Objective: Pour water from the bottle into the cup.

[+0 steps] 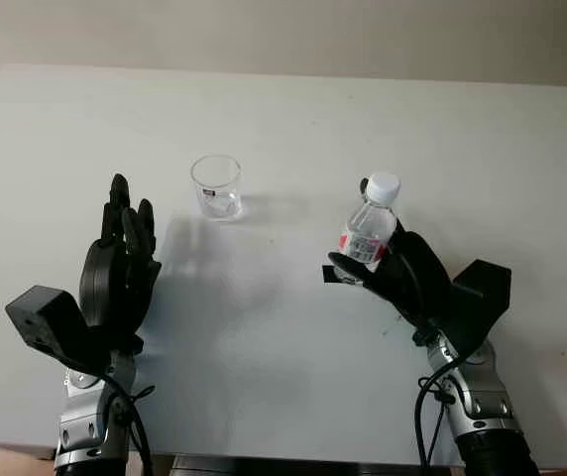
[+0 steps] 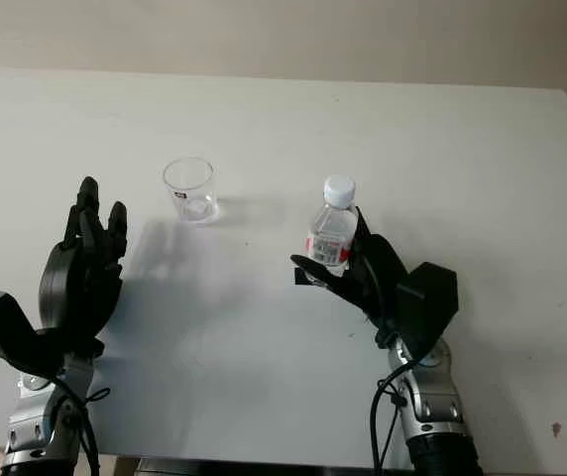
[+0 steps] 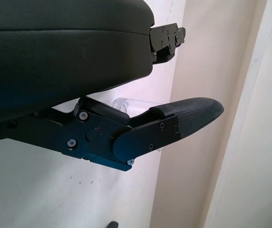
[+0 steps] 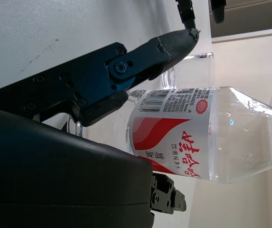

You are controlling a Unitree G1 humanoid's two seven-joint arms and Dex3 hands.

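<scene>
The right hand (image 1: 383,263) is open around the lower body of the bottle (image 1: 370,230), fingers spread beside its red-and-white label, and the bottle stands upright with its white cap (image 1: 383,185) on. The cup (image 1: 215,185), clear and seemingly empty, sits on the tabletop (image 1: 293,337) well apart from the bottle, toward the left arm's side. The left hand (image 1: 117,268) is open, near the cup on its far side from the bottle. To pour well, the cap probably has to come off first; then the bottle's neck should be brought over the cup's rim and tilted slowly.
</scene>
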